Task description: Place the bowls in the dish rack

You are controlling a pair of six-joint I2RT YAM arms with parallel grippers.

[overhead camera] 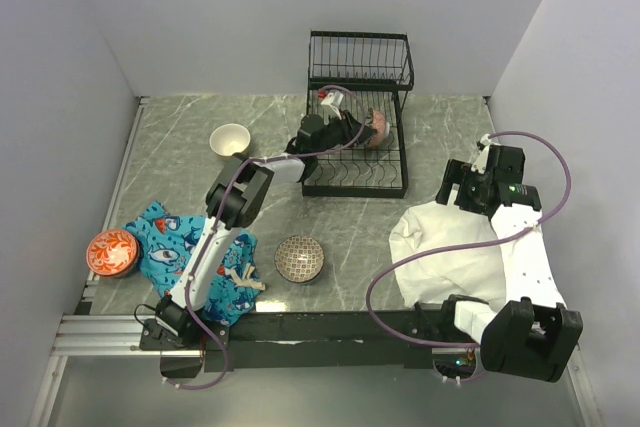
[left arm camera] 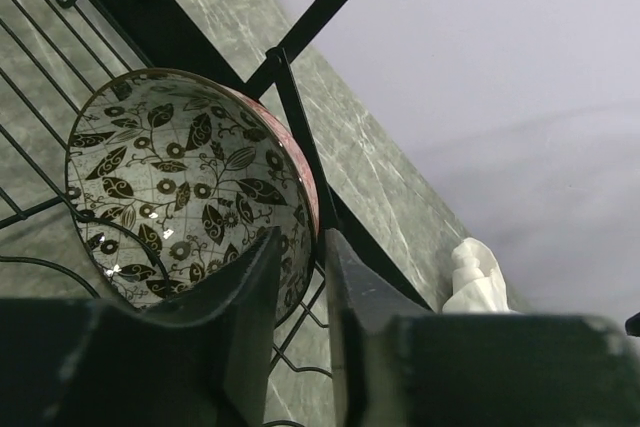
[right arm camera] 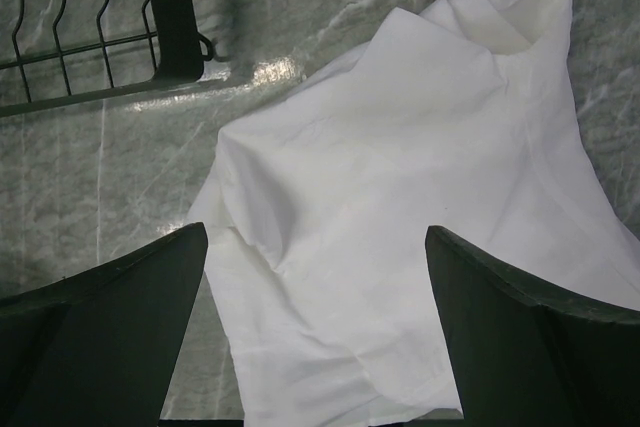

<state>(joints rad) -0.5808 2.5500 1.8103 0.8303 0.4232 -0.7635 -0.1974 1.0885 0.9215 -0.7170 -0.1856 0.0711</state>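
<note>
We find the dish rack (overhead camera: 352, 188) at the back of the table (overhead camera: 180, 147), and we place everything else by it. One leaf-patterned bowl (left arm camera: 180, 187) stands on its edge in the rack's lower base, at the right end under the raised basket, leaning among the wires. Our left gripper (left arm camera: 300, 267) reaches into the rack and is opening around that bowl's rim, one finger (left arm camera: 255, 287) inside and the other outside.

Three more bowls sit outside the rack. A white bowl (overhead camera: 229, 138) stands upright just left of it. A brown bowl (overhead camera: 300, 258) rests in front of it. An orange bowl (overhead camera: 110, 250) lies well to the left and nearer us, touching a blue cloth (overhead camera: 180, 242).

Our right gripper (right arm camera: 315, 247) hangs to the right of the rack, jaws wide apart, holding nothing, above a crumpled white cloth (right arm camera: 400, 177).
</note>
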